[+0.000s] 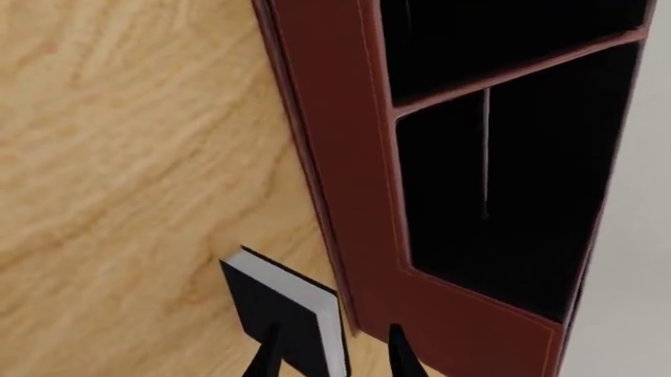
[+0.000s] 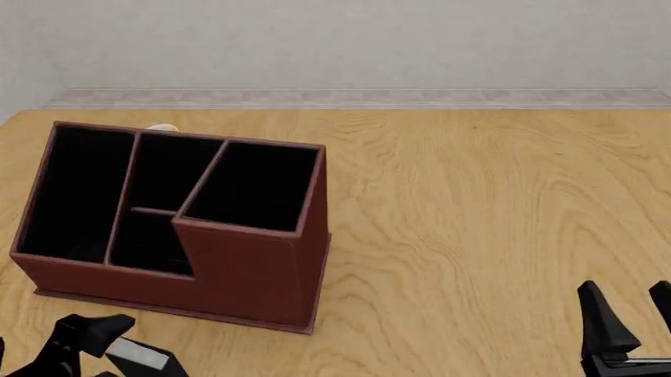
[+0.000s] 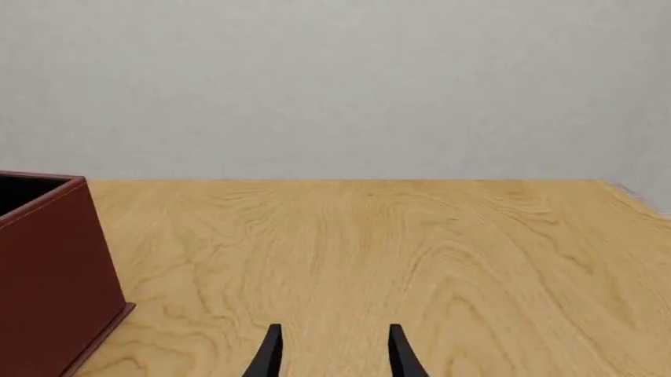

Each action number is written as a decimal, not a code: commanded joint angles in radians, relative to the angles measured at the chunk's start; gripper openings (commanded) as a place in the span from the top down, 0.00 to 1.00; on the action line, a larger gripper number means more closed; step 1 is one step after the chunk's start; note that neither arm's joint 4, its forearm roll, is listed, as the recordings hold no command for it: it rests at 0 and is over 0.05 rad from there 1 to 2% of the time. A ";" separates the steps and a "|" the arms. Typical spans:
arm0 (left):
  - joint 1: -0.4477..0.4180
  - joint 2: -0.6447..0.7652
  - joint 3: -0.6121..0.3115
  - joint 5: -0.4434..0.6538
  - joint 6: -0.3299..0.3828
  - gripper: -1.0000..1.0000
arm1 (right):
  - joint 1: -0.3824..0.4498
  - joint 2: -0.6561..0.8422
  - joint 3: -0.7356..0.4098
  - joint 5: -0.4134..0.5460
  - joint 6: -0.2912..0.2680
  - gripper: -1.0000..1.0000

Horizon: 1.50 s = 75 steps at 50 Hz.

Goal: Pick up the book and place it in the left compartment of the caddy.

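Observation:
The book (image 1: 283,310), black with a pale page edge, is by the caddy's (image 1: 351,173) outer wall in the left wrist view. My left gripper (image 1: 333,357) is open, with its fingertips on either side of the book's near end; one fingertip overlaps the cover. In the front view the book's pale edge (image 2: 141,354) shows at the bottom left, in front of the caddy (image 2: 251,271), with my left gripper (image 2: 105,349) on it. The left compartment (image 2: 74,192) is the long black slot. My right gripper (image 2: 634,314) is open and empty at the bottom right.
A small pale object (image 2: 160,127) peeks out behind the caddy's back wall. The caddy's corner (image 3: 47,267) stands at the edge of the right wrist view. Bare wooden table (image 2: 482,228) lies to the caddy's right. A grey wall (image 2: 346,43) rises behind the table.

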State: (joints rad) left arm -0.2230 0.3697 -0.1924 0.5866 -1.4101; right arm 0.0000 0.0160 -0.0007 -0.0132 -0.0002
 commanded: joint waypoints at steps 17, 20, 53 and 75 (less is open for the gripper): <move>-0.029 0.109 0.076 -0.145 -0.023 0.00 | 0.000 -0.005 -0.001 0.005 0.000 0.00; -0.038 0.130 0.097 -0.183 -0.027 0.00 | 0.000 -0.004 -0.001 0.004 0.000 0.00; -0.064 0.173 0.132 -0.249 -0.045 1.00 | 0.000 -0.004 -0.001 0.004 0.000 0.00; -0.084 -0.365 -0.049 0.437 -0.031 1.00 | 0.000 -0.005 -0.001 0.005 0.000 0.00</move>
State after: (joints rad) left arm -0.2820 0.2491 -0.1637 0.7365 -1.4552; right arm 0.0000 0.0161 -0.0007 -0.0132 -0.0002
